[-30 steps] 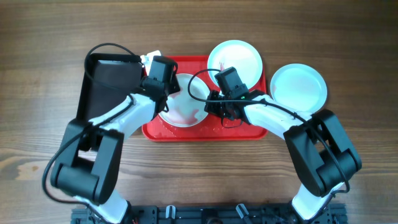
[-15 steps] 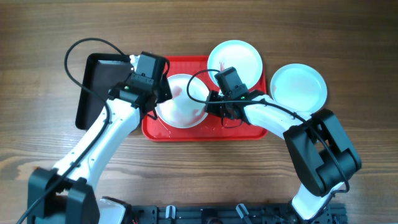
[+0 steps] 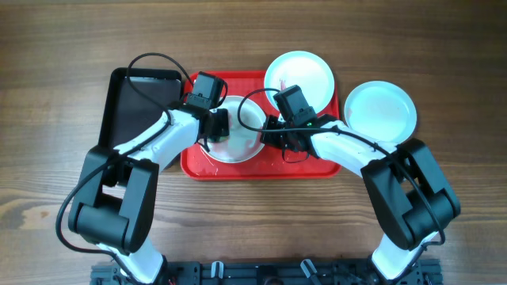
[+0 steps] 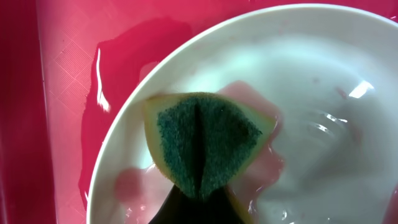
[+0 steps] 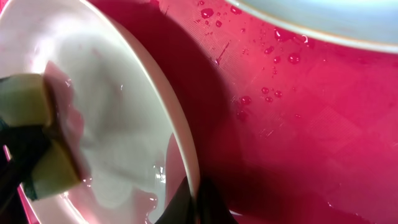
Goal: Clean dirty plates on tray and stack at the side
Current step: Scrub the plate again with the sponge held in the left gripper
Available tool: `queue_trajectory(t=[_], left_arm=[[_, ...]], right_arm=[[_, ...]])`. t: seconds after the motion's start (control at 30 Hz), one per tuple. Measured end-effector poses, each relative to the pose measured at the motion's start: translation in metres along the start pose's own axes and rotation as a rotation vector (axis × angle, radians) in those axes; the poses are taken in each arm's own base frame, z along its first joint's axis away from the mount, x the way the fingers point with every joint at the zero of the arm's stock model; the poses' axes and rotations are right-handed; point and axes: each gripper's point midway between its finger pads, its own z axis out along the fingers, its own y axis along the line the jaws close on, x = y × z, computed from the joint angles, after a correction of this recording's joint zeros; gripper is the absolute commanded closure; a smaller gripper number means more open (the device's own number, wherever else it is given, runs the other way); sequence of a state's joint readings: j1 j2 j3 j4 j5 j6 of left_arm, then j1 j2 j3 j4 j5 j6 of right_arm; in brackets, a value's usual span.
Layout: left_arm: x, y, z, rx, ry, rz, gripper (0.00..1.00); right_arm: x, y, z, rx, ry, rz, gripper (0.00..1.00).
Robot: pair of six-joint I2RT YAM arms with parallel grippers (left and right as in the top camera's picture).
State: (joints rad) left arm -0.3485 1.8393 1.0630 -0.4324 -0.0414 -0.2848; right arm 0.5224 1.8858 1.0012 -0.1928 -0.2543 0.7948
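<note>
A white plate lies on the red tray, wet with pink-red smears. My left gripper is shut on a folded yellow sponge with a green face, pressed into the plate's left part. My right gripper is shut on the plate's right rim and tilts it up. A second pale plate sits at the tray's back right, its edge showing in the right wrist view. A third pale plate rests on the table right of the tray.
A black tray lies on the wooden table left of the red tray, under my left arm. Water drops dot the red tray floor.
My left arm swung left off the plate half a second ago and is now back over it, with the sponge in the plate's left half. The right gripper and plates have not moved.
</note>
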Motion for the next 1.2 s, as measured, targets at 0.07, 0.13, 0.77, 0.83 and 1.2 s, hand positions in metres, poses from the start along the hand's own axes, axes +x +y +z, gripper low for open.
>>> queue_trajectory(t=[0.07,0.13,0.77,0.83,1.2], left_arm=[[-0.005,0.004,0.000,-0.019,-0.022,-0.004,0.96],[-0.014,0.015,0.001,-0.064,-0.057,-0.016,0.96],[-0.010,0.002,-0.058,0.123,0.065,-0.073,0.96],[-0.010,0.000,-0.066,0.144,0.063,-0.079,0.96],[-0.014,0.015,-0.070,0.178,0.074,-0.155,0.96]], right_arm=[[0.000,0.000,0.000,-0.001,0.000,-0.001,0.96],[0.000,0.000,0.000,-0.001,-0.001,-0.001,0.96],[-0.001,0.006,0.003,-0.031,-0.013,-0.056,0.85],[-0.004,0.008,0.003,-0.040,-0.025,-0.077,0.79],[-0.019,0.014,0.003,-0.049,-0.100,-0.170,0.76]])
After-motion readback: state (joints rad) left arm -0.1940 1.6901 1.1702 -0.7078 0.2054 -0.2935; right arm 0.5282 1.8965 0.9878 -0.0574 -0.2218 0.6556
